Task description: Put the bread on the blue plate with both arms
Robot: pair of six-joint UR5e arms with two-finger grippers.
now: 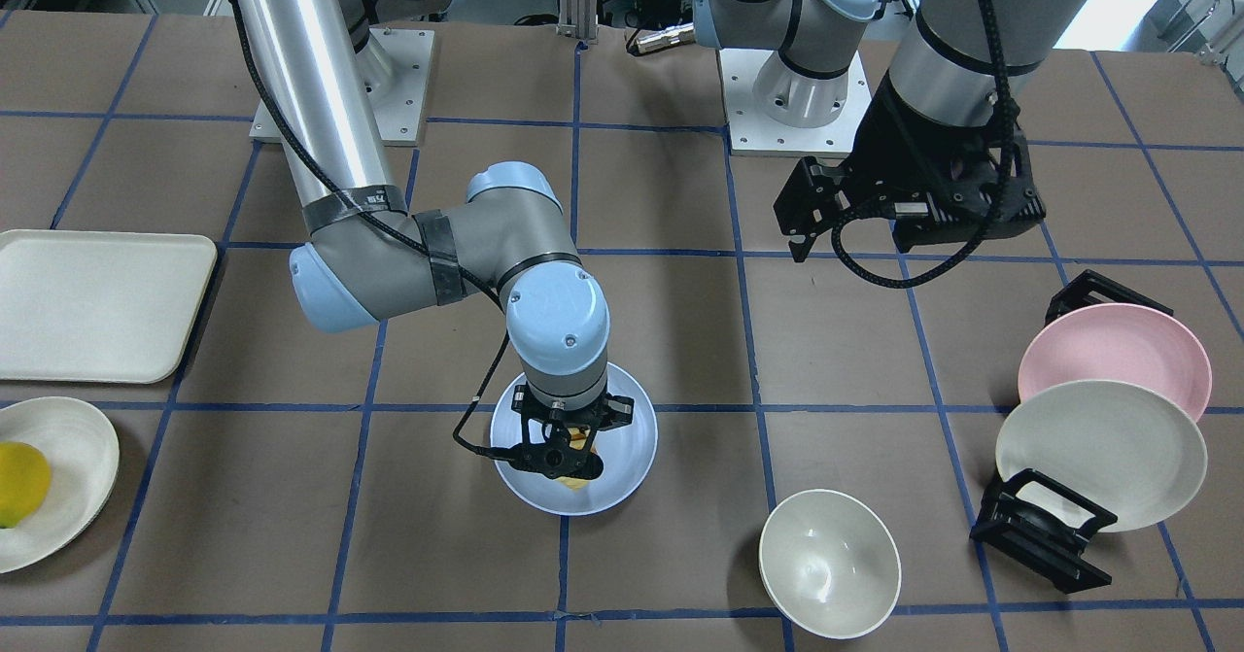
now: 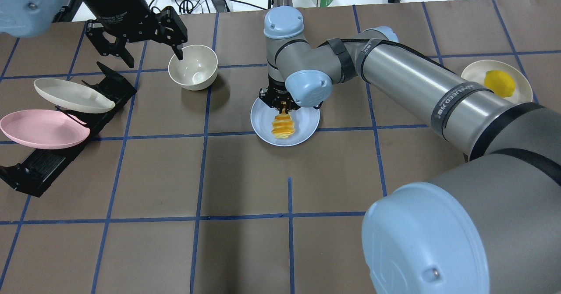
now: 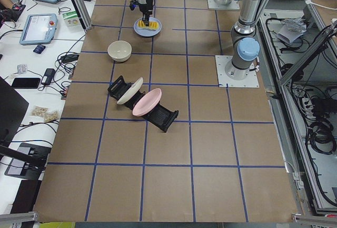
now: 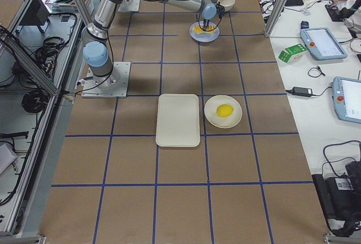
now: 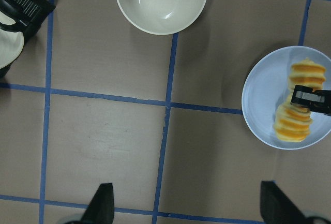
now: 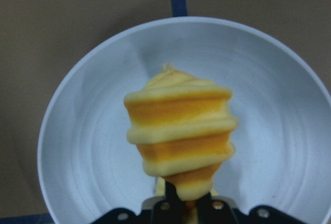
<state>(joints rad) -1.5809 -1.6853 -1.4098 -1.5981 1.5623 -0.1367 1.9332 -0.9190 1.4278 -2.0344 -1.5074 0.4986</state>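
The bread (image 2: 283, 126), a ridged yellow-orange loaf, is over the middle of the blue plate (image 2: 263, 123). My right gripper (image 2: 282, 106) is shut on its middle, and the right wrist view shows the loaf (image 6: 181, 131) hanging from the fingers above the plate (image 6: 83, 146). I cannot tell whether its lower end touches the plate. My left gripper (image 2: 153, 57) is open and empty, held high near the cream bowl. In the left wrist view the bread (image 5: 295, 123) and plate (image 5: 261, 100) lie at the right edge.
A cream bowl (image 2: 193, 67) stands left of the blue plate. A black rack (image 2: 44, 171) at the left holds a cream plate (image 2: 72, 96) and a pink plate (image 2: 41, 129). A cream plate with a yellow fruit (image 2: 499, 83) and a cream tray (image 1: 97, 302) lie on the right arm's side.
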